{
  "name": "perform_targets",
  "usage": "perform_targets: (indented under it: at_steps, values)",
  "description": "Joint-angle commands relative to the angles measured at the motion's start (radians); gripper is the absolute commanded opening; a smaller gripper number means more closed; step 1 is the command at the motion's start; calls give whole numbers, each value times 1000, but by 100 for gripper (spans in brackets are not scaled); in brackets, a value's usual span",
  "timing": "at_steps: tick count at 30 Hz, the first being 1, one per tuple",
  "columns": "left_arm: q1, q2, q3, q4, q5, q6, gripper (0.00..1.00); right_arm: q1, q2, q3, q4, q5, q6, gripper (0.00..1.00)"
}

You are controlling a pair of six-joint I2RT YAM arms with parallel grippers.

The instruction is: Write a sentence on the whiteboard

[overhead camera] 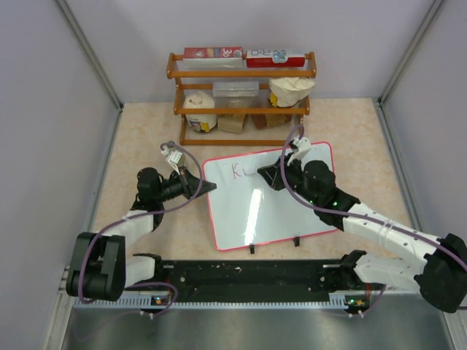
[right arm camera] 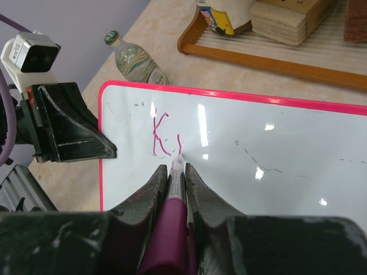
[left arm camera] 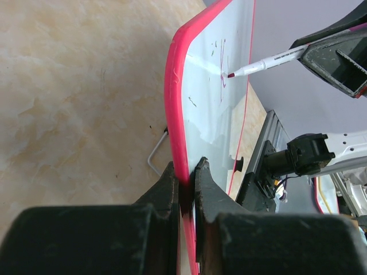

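The whiteboard [overhead camera: 292,208], white with a pink frame, lies tilted in the middle of the table. My left gripper [overhead camera: 208,187] is shut on its left edge, and the left wrist view shows the frame [left arm camera: 175,103] pinched between the fingers of that gripper [left arm camera: 186,172]. My right gripper [right arm camera: 176,169] is shut on a magenta marker [right arm camera: 175,229], whose tip touches the board. The sentence [right arm camera: 160,134] stands as a pink "K" and one short stroke near the board's top left corner [overhead camera: 237,171]. The marker [left arm camera: 269,62] also shows in the left wrist view.
A wooden rack [overhead camera: 244,95] with boxes, a jar and sponges stands behind the board. A glass bottle [right arm camera: 135,57] lies beyond the board's far left corner. Two black clip feet [overhead camera: 252,249] sit at the board's near edge, just before the black rail [overhead camera: 248,273].
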Motion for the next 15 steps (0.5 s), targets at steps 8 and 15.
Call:
perform_targets:
  at_steps: [8, 15]
  values:
    - [-8, 20, -22, -37, -124, 214, 0, -9, -47, 0, 8, -28, 5, 0]
    - [-8, 20, -22, -37, -124, 214, 0, -14, -73, 49, 60, -56, 40, 0]
